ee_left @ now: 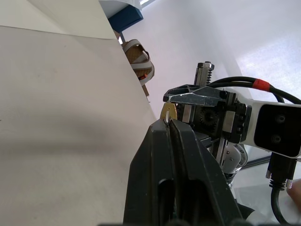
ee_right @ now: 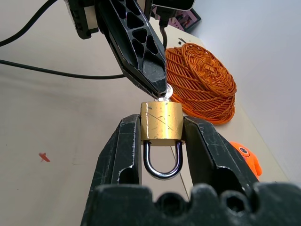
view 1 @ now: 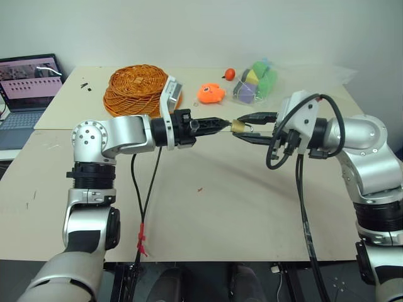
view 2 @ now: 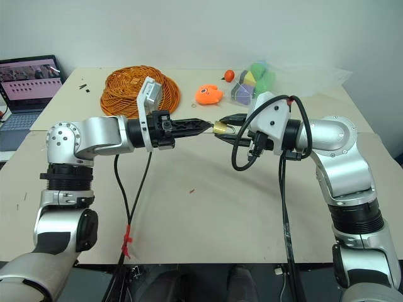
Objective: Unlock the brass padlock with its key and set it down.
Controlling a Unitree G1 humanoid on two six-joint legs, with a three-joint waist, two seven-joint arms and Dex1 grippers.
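In the air to the right of the woven wicker basket (ee_right: 202,80), the right gripper (ee_right: 162,141) clamps the squarish brass padlock (ee_right: 162,121); the left gripper (ee_right: 160,87), pinched together, nips its silver key (ee_right: 165,92).

Two head cameras looked down from above over the table (view 1: 208,207) at both arms. Each wrist camera sat close behind its fingers, both framing the brass padlock (ee_right: 162,121).

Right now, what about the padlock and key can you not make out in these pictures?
- Key: right wrist view, shank hidden inside the padlock.
- Keyhole: hidden by the key and the left gripper's fingertips.
- Padlock in left wrist view: mostly hidden behind the fingers.
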